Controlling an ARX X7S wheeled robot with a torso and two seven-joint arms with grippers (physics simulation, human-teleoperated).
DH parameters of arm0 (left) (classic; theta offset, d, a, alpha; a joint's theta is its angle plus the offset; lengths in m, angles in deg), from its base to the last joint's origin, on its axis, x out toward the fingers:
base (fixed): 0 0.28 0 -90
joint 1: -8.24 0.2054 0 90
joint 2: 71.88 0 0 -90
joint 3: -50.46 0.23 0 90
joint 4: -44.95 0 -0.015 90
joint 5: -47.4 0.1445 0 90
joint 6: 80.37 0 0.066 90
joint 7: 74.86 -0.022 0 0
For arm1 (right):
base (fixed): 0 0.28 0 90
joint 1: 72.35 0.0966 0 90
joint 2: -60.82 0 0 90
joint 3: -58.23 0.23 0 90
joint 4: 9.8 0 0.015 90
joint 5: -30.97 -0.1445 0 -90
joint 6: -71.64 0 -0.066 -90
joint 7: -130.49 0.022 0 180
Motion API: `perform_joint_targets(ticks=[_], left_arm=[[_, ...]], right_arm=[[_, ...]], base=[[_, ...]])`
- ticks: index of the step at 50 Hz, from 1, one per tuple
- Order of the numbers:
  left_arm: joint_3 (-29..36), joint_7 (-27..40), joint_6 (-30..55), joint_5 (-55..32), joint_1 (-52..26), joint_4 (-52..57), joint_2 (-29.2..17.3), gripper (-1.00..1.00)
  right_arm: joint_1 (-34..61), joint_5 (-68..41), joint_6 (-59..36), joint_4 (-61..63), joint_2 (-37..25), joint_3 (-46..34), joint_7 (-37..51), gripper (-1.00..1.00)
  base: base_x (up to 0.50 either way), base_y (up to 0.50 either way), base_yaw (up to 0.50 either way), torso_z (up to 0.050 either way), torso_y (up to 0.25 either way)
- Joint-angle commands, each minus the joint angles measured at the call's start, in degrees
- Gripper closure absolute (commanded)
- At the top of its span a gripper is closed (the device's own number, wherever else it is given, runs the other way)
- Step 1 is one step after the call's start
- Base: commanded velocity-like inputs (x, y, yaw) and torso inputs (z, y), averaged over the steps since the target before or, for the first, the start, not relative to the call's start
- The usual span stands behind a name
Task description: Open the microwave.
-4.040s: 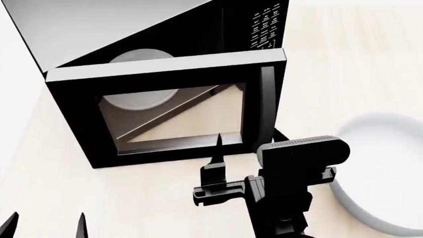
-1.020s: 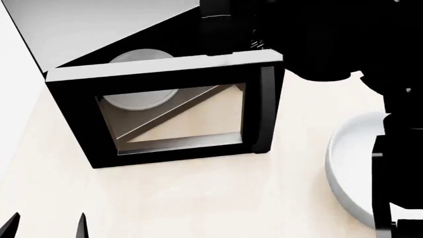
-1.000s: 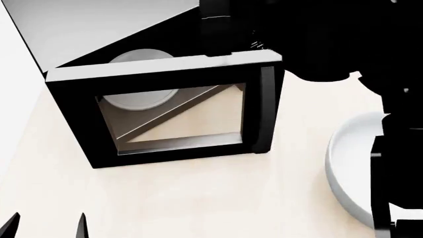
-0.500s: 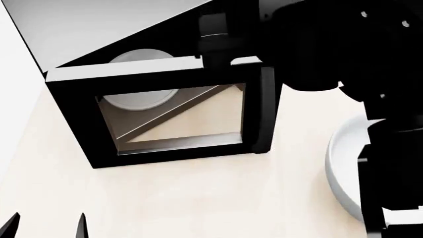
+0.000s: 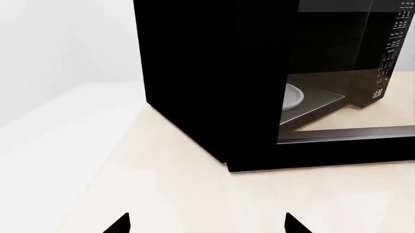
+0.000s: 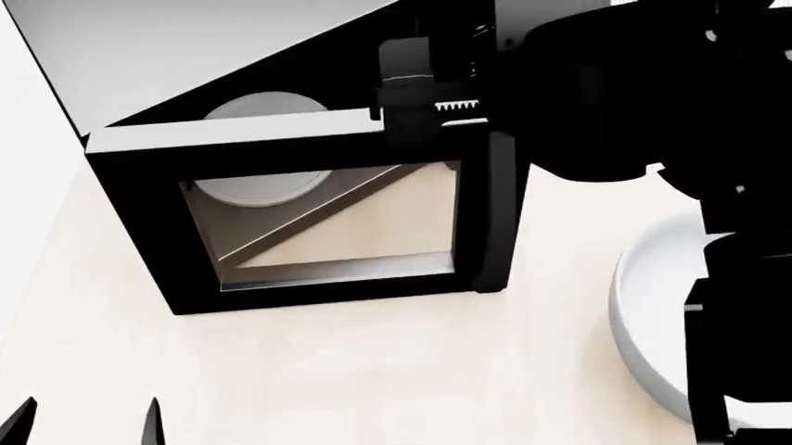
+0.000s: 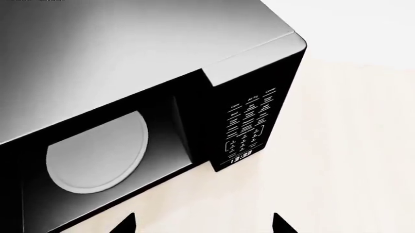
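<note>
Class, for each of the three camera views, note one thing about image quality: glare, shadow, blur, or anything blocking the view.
Head view: the dark right arm fills the upper right, hiding the microwave's keypad side and part of the white bowl. Left wrist view: the microwave's side is featureless black, the wall washed out. Right wrist view: soft sheen grades across the grey top; the keypad is sharp but too small to read.

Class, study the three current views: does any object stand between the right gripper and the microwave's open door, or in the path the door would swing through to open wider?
Nothing visible does. The right gripper sits at the top edge of the microwave door, near the handle. The white bowl stands apart to the right, outside the door's swing, and the counter in front of the door shows nothing in that path.
</note>
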Motion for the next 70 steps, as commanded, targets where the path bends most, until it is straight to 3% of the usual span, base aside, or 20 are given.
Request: perform_joint_targets(ticks=[1, 36, 70], left_arm=[[0.02, 0.19, 0.01, -0.16, -0.03, 0.19, -0.18, -1.0], [0.61, 0.45, -0.16, -0.42, 0.13, 0.61, -0.56, -1.0], [0.95, 0.88, -0.05, -0.77, 0.28, 1.33, -1.07, -1.0]], right_arm=[[-2.23, -1.23, -0.42, -0.49, -0.43, -1.13, 0.03, -1.0], [-5.59, -11.13, -7.19, 2.47, -1.77, 1.92, 8.45, -1.0], [-10.75, -34.23, -10.27, 7.91, -3.82, 2.42, 27.56, -1.0]], base=[[0.0, 0.0, 0.0, 0.0, 0.0], [0.0, 0.0, 0.0, 0.0, -0.002], [0.0, 0.0, 0.0, -0.002, -0.005]])
